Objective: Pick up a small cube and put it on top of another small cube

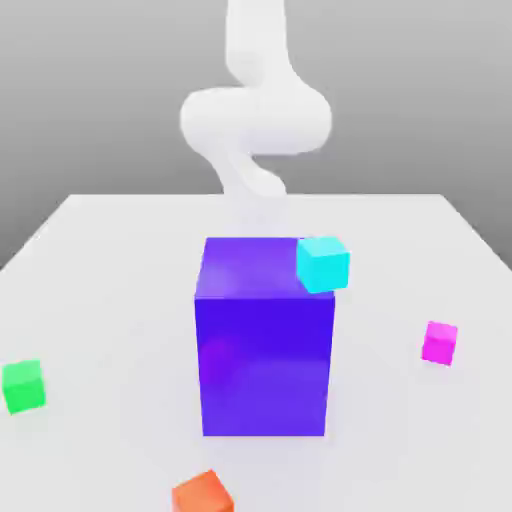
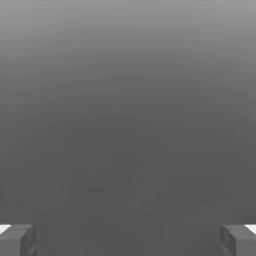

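The small magenta-pink cube (image 1: 440,342) rests on the white table (image 1: 110,260) at the exterior view's right. The small green cube (image 1: 22,386) lies far across at the exterior view's left, near the table's edge. The white arm (image 1: 255,115) hangs over the far side of the table, behind the big purple block (image 1: 265,340), well away from both cubes. In the hand view my gripper (image 2: 128,241) is open; its grey fingertips (image 2: 17,240) stand wide apart with nothing between them, in front of plain grey background.
The tall purple block stands mid-table between the two cubes. A cyan small cube (image 1: 323,264) sits at the block's upper right corner. An orange small cube (image 1: 202,493) lies at the near edge.
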